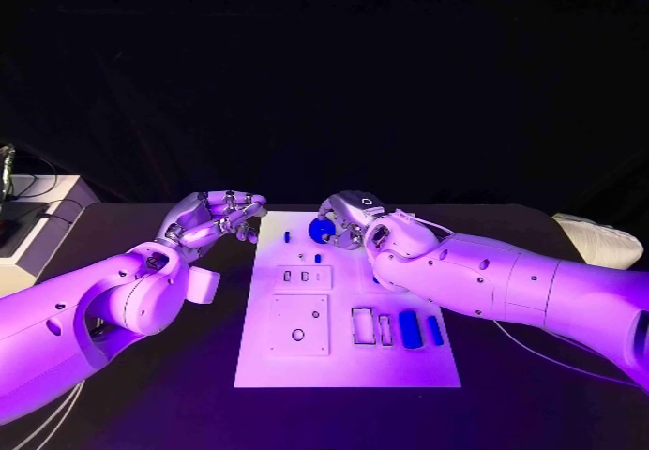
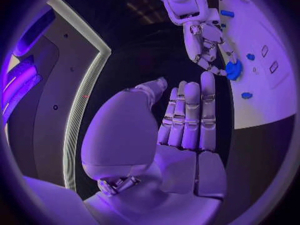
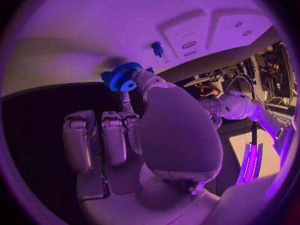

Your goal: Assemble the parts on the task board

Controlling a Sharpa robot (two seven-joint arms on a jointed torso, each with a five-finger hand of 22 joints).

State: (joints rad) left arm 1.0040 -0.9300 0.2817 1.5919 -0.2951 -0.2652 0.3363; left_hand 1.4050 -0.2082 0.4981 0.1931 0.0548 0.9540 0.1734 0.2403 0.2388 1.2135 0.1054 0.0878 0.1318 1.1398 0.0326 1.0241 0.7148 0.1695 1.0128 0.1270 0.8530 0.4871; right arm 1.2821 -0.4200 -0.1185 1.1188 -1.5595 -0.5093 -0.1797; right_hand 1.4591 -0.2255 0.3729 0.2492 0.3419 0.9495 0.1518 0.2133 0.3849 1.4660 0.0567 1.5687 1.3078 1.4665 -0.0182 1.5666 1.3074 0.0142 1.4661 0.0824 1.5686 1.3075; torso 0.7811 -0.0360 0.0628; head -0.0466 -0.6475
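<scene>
Landmark = task board (image 1: 271, 361), white plate mid-tabletop (image 1: 162, 394).

Left robot hand (image 1: 210, 217): just off the board's far-left corner, above the tabletop, holding nothing. Left wrist view shows the fingers (image 2: 190, 116) straight and side by side, thumb off to one side, so it is open and idle.

On the board, left to right: a square block with a round hole (image 1: 299, 324) in the near-left part, two small slots (image 1: 296, 276) beyond it, a small blue peg (image 1: 318, 257) standing near the middle toward the far edge. Near-right part holds rectangular pockets, and two blue bars (image 1: 410, 329) lie beside them.

Right robot hand (image 1: 354, 220): over the board's far edge, just right of centre, pinching a blue gear (image 1: 322, 229) between thumb and fingertip. Right wrist view shows the gear (image 3: 124, 77) toothed at the rim with a centre bore, held off the board surface, with the peg (image 3: 157, 48) a bit beyond it.

Handling, my read:
- Gear looks like small rigid plastic, so light and stiff; no crush risk at normal pinch force.
- Teeth give some bite, but the faces are probably slick. Grip across the rim and leave the bore clear.
- It likely seats on a peg or shaft. Keep it flat to the board, since a tilted bore will bind.
</scene>
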